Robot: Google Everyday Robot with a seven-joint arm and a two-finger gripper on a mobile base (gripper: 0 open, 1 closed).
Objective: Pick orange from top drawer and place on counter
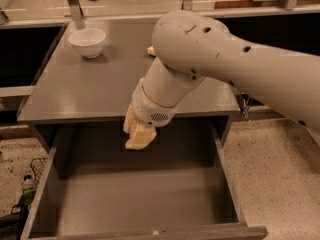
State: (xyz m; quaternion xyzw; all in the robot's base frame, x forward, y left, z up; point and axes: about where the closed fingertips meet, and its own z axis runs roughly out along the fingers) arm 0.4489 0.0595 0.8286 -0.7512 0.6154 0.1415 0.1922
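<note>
The top drawer (140, 199) stands pulled open below the counter (85, 89), and its gray bottom is bare where I can see it. My gripper (136, 135) hangs from the big white arm just in front of the counter's front edge, above the back of the drawer. The orange does not show anywhere; the arm and gripper could be hiding it.
A white bowl (87, 42) stands at the counter's back left. A corner of the pale yellow sponge (150, 50) peeks out behind the arm. The drawer's side walls (227, 174) flank the gripper. Speckled floor lies to the right.
</note>
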